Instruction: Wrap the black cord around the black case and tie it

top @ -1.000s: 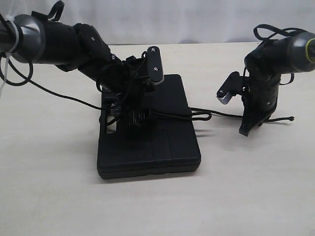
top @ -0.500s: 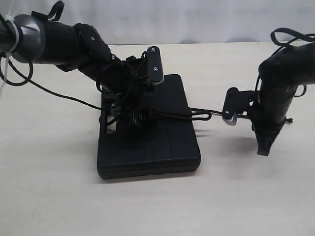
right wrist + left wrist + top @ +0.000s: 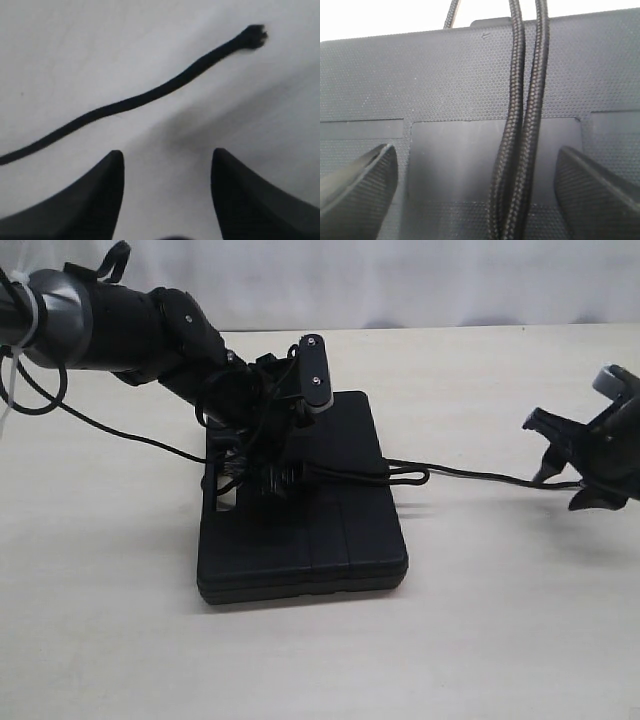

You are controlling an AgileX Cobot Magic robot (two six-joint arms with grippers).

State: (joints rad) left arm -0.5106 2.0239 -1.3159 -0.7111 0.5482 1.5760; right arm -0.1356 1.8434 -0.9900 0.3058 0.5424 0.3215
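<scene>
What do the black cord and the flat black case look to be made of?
Thin black braided cord: woven textile fibre, possibly nylon; plaited strand pattern shows, matte. Flat rectangular black case: moulded plastic, apparently; fine dotted texture with a smoother recessed panel, matte.

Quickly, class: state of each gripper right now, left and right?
Left gripper: open, straddling two strands of the black cord on the black case.
Right gripper: open, holding nothing.

I see left gripper spread wide over black case, fingers clear of black cord. Two cord strands lie side by side on textured lid, running between fingers. Third strand shows past case edge, over pale bench.
</scene>
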